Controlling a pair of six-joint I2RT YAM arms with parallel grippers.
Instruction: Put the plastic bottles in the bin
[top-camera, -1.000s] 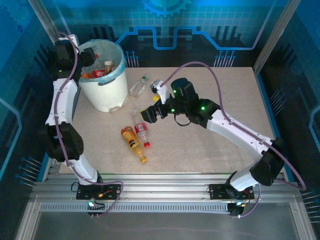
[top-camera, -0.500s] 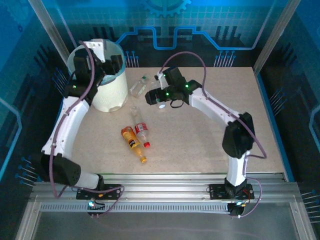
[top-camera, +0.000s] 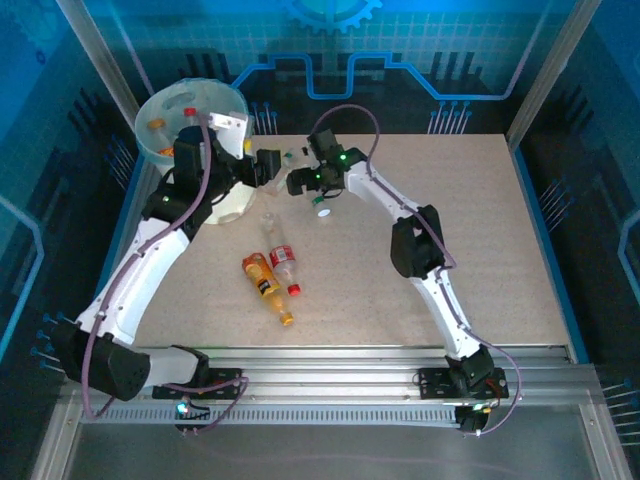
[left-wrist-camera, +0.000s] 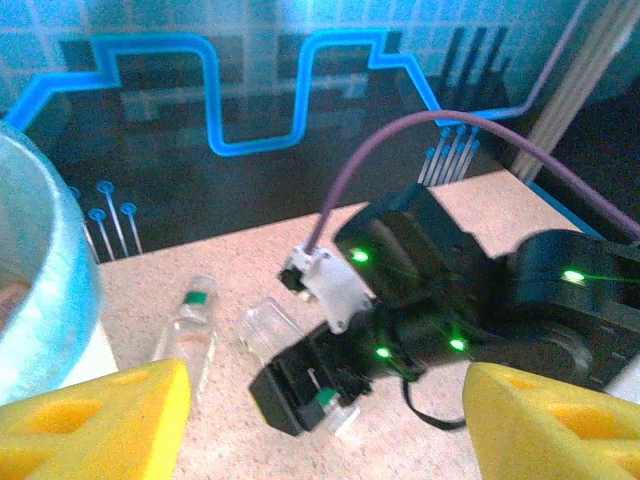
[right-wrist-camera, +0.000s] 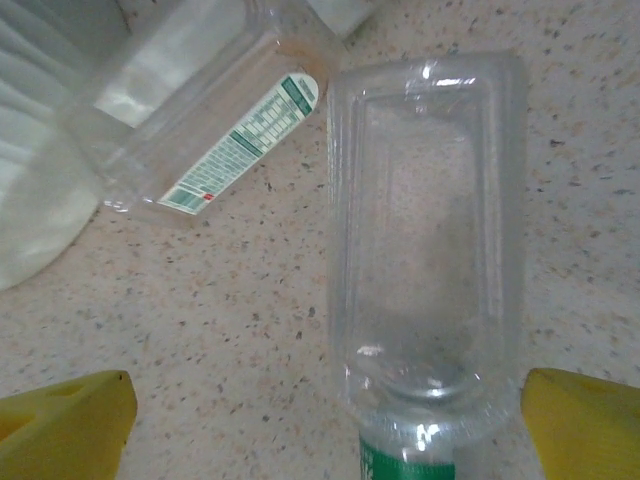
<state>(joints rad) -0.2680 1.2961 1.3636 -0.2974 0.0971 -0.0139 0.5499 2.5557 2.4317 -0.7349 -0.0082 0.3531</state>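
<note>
The bin (top-camera: 152, 108) stands at the back left with several bottles inside; its rim (left-wrist-camera: 55, 290) shows at the left wrist view's left edge. My left gripper (top-camera: 264, 165) (left-wrist-camera: 325, 412) hangs open and empty just right of the bin. My right gripper (top-camera: 303, 183) (right-wrist-camera: 328, 412) is open low over a clear bottle (right-wrist-camera: 425, 230) whose green-banded neck lies between the fingers; its base (left-wrist-camera: 265, 325) sticks out beyond them. A second clear bottle (right-wrist-camera: 215, 130) (left-wrist-camera: 192, 325) with a green cap lies beside it. An orange bottle (top-camera: 266, 287) and a red-labelled bottle (top-camera: 285, 262) lie mid-table.
The red-labelled bottle (top-camera: 268, 226) lies beside the orange bottle. The two grippers are close together near the bin's right side. The speckled table (top-camera: 470, 230) stretches right of the right arm, with blue walls around it.
My left arm has swung from over the bin to its right side. My right gripper has moved down to the clear bottles. The bin still sits at the back left.
</note>
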